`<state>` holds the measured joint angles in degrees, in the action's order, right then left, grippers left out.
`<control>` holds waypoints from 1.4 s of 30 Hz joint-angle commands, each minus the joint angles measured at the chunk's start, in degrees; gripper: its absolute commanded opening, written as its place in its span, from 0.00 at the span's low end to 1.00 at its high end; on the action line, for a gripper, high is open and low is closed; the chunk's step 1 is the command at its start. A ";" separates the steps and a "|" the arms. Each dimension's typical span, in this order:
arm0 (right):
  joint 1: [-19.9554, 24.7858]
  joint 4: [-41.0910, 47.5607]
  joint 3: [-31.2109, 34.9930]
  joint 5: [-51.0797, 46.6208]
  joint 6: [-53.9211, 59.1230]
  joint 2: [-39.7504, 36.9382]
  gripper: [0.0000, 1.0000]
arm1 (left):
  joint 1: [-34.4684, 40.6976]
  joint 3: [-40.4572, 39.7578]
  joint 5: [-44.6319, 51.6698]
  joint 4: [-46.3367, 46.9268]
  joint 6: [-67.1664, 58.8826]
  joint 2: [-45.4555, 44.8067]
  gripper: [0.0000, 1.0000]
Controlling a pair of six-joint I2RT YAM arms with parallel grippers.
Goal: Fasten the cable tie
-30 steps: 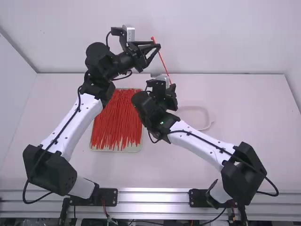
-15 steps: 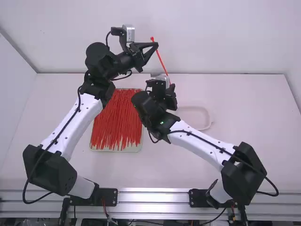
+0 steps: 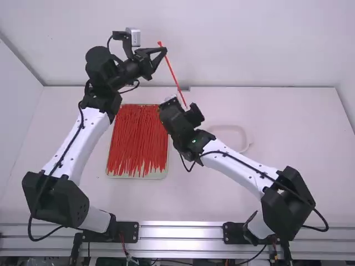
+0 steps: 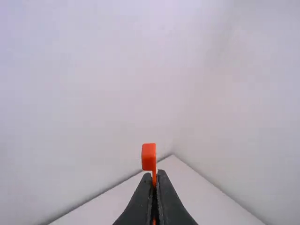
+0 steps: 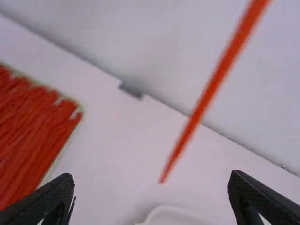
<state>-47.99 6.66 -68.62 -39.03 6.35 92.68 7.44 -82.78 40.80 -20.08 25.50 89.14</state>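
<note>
- On the left of the desk (image 3: 299, 127), the spare ties (image 3: 138, 141) lie flat as a red bundle in a tray. They sit apart from both grippers, so I take them as stock, not in play.
- Raised over the far edge of the desk, the left gripper (image 4: 153, 177) has its fingers pressed together on the cable tie (image 3: 172, 75), just below the head (image 4: 148, 157).
  - The head sticks out past the fingertips. This probably keeps its slot free for threading.
  - The strap slants down and rightward, clear of the desk.
- Further right, the right gripper (image 5: 151, 187) is spread wide and holds nothing, sitting at the strap's free tip (image 5: 162, 179).
  - In the right wrist view the tip falls between the two fingers. It looks untouched, but depth is hard to judge.
  - Judgement: it has just let go of the tail.
  - The tie is straight, not looped, so fastening has not begun.
- Rightmost, a shallow white tray (image 3: 232, 136) lies on the desk, apart from both grippers.
</note>
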 commanded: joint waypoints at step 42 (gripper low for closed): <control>34.93 2.32 -1.79 104.76 17.49 -16.70 0.94 | -2.51 -1.46 29.92 8.66 -14.43 -0.09 0.02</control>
<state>-14.70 10.59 -68.73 52.66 24.67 74.24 4.56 -82.78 67.24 -10.37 11.07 89.14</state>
